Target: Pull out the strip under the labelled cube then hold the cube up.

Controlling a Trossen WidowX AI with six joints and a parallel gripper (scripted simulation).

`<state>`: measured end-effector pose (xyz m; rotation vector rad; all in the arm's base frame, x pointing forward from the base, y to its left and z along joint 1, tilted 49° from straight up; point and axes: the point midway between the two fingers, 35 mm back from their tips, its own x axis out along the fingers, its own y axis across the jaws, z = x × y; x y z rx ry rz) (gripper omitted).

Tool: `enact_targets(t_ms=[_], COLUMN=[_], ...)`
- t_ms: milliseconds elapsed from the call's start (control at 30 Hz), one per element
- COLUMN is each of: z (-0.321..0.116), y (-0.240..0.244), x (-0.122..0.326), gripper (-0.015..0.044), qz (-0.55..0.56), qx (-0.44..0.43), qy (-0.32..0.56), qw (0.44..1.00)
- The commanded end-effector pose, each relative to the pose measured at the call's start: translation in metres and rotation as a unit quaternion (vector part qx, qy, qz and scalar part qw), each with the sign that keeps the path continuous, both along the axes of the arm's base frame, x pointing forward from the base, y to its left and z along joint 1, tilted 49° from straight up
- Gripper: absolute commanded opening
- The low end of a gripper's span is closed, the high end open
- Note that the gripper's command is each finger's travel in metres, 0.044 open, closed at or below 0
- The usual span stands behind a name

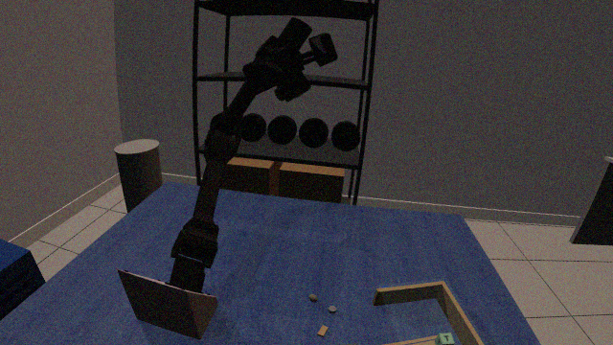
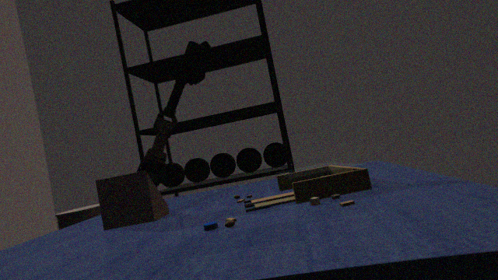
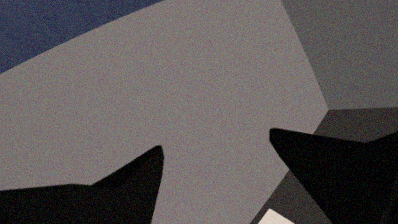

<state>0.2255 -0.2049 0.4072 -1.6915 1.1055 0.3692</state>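
Note:
A pale green cube (image 1: 445, 339) marked with a T sits at the bottom edge of the top view, at the end of a light wooden strip (image 1: 413, 341) and beside the wooden walls (image 1: 460, 313) (image 2: 334, 186). The frame edge cuts off what lies under it. In the exterior view light strips (image 2: 274, 197) with dark ends stick out from the walls to the left. The cube cannot be made out there. My gripper (image 3: 216, 142) is open and empty in the wrist view. The arm is raised high above the table, far from the cube and strips.
A slanted panel (image 1: 165, 307) (image 2: 124, 200) stands by the arm's base. Small pebbles (image 1: 312, 297) and an orange piece (image 1: 323, 331) lie left of the walls. The exterior view shows a blue block (image 2: 210, 226), a tan lump (image 2: 229, 222) and a small block (image 2: 314, 201) in front.

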Motion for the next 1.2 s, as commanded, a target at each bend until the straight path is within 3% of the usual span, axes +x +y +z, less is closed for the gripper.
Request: enact_targets(t_ms=[0, 200, 500, 833, 1167], z=[-0.002, -0.057, -0.149, -0.233, -0.304], y=[0.0, -0.007, 0.01, 0.05, 0.109], x=[0.002, 0.06, 0.115, 0.128, 0.105], gripper=[0.04, 0.04, 0.04, 0.04, 0.04], qz=[-0.002, -0.07, -0.179, -0.284, -0.394], qx=[0.005, 0.18, 0.446, 0.655, 0.799], qy=[-0.004, -0.12, -0.21, -0.203, -0.117], qw=[1.0, 0.974, 0.851, 0.67, 0.44])
